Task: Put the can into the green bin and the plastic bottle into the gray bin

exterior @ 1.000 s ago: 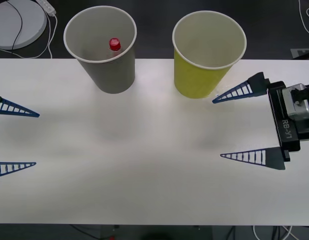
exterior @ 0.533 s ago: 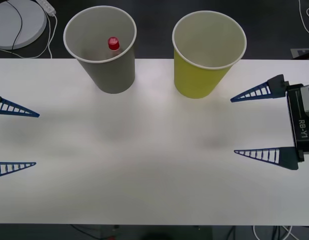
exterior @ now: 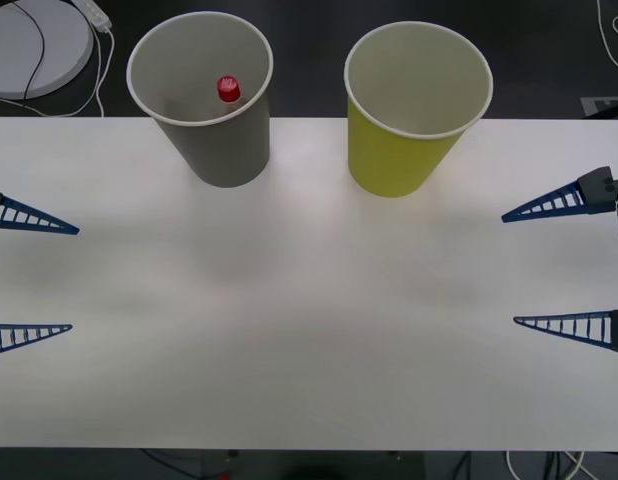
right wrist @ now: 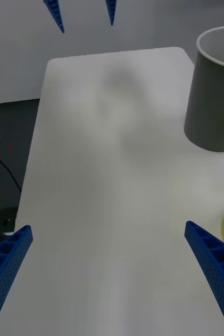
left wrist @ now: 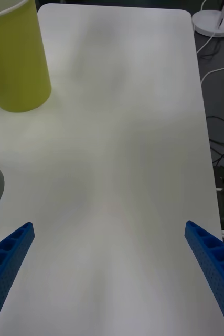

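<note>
Matt paper gray bin [exterior: 214, 120] & green bin [exterior: 404, 140]; smooth white table [exterior: 289, 320].

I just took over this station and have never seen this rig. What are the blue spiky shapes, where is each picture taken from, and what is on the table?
The blue ribbed wedges are the fingers of a two-armed robot. The front view looks down from above the arms: the left gripper is at the table's left edge, the right gripper at its right edge, both open and holding nothing. The other two pictures come from cameras on each wrist, with that arm's own fingers at the bottom corners. On the white table stand two large paper cups: the gray bin and the yellow-green bin. The red cap of a small plastic bottle shows inside the gray one. I cannot see a can inside the green one.
</note>
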`<state>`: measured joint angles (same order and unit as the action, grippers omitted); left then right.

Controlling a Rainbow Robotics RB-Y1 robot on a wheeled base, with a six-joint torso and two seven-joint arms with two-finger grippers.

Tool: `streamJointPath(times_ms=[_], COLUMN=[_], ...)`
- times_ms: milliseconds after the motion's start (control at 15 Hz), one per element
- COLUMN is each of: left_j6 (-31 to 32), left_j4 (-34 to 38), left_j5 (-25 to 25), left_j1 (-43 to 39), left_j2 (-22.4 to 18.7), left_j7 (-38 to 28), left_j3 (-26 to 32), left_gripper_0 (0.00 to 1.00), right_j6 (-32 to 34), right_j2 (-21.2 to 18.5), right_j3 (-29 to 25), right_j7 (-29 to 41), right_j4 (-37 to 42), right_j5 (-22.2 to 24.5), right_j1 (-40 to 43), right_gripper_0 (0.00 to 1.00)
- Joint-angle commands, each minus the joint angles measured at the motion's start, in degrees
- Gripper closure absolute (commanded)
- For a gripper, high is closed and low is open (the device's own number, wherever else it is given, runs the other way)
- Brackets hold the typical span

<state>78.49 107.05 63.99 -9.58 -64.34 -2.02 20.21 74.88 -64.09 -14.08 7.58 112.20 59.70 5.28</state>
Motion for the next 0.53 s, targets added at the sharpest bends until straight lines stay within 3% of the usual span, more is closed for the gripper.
streamJointPath(times_ms=[67,533], left_j6=[0.0,0.0], left_j4=[0.0,0.0], left_j5=[0.0,0.0], left_j1=[0.0,0.0], left_j2=[0.0,0.0], left_j7=[0.0,0.0], left_j3=[0.0,0.0], left_gripper_0=[0.0,0.0], right_j6=[4.4,5.89], right_j2=[0.19,0.63], right_j3=[-1.83,-3.77], right_j7=[-0.38,-0.64], right_j4=[-2.16,-2.43], right_j5=[-0.91,-1.26], right_j1=[0.08,2.19], right_gripper_0=[0.0,0.0])
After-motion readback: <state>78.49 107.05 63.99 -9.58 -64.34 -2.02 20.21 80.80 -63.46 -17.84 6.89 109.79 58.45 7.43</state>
